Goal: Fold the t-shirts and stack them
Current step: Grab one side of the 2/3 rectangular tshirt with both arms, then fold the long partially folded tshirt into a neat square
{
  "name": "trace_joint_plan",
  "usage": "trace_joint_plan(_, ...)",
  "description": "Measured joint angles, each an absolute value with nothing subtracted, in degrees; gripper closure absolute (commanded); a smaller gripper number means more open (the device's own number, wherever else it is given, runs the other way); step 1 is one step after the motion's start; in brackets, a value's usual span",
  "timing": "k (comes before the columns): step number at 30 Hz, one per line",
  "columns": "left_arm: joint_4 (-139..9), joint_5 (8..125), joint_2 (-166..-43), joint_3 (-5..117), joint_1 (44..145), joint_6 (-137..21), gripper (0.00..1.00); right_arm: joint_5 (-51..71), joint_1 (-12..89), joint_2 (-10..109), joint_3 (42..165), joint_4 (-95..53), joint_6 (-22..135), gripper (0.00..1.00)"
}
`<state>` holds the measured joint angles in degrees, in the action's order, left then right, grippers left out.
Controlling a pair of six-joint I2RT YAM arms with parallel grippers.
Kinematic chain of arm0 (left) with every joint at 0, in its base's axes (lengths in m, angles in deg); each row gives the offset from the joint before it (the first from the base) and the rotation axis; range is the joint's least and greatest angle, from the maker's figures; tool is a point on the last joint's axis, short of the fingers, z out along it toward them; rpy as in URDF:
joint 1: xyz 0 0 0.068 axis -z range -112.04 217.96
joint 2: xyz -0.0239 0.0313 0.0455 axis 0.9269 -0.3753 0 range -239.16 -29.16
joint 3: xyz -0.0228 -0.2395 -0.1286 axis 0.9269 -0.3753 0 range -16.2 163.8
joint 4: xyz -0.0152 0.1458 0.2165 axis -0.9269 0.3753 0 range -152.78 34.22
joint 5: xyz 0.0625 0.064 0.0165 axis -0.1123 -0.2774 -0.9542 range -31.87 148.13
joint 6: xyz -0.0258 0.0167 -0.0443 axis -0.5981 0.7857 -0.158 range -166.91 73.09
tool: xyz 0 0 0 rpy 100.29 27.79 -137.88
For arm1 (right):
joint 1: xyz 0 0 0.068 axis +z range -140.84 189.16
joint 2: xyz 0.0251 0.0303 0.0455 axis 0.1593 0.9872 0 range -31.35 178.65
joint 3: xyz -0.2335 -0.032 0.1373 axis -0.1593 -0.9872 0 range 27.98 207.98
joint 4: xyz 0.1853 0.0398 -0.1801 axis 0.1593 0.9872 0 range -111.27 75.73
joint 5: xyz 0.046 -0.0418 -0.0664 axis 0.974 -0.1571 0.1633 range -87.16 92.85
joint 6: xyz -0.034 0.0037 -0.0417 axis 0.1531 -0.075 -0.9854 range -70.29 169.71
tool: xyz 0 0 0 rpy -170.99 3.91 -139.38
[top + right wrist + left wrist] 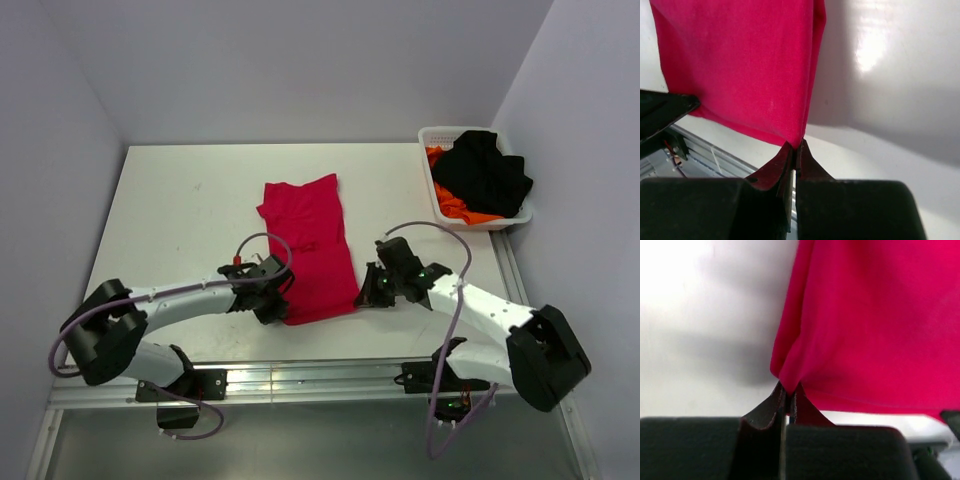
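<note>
A crimson-red t-shirt [308,240] lies folded into a long strip down the middle of the table. My left gripper [281,310] is shut on its near left corner, and in the left wrist view the red cloth [865,330] is pinched between the closed tips of that gripper [788,387]. My right gripper [364,297] is shut on the near right corner; the right wrist view shows the t-shirt [740,65] running away from that gripper's [795,145] closed tips. A black t-shirt [485,172] and an orange t-shirt [452,204] are heaped in the basket.
The white lattice basket [431,135] stands at the back right corner of the white table [190,220]. Grey walls close in the left, back and right. A metal rail [330,378] runs along the near edge between the arm bases.
</note>
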<state>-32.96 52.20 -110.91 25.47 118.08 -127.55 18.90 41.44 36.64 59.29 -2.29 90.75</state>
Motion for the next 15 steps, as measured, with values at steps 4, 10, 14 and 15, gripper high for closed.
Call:
trace_joint_plan(4, -29.6, 51.9, -104.0, 25.2, 122.2, -131.0, 1.00, 18.5, 41.5, 29.9, 57.3, 1.6, 90.8, 1.00)
trace_joint_plan(10, -23.7, 50.6, -95.8, 26.4, 126.6, -136.2, 1.00, 18.3, 41.5, 18.8, 58.0, 10.1, 91.3, 1.00)
trace_joint_plan(14, -18.7, 49.4, -93.3, 30.0, 128.0, -138.3, 1.00, 18.3, 41.6, 17.6, 63.8, 16.2, 91.1, 1.00)
trace_joint_plan(15, -17.2, 48.8, -92.8, 31.4, 128.0, -139.0, 1.00, 18.2, 41.6, 18.2, 66.0, 17.1, 90.9, 1.00)
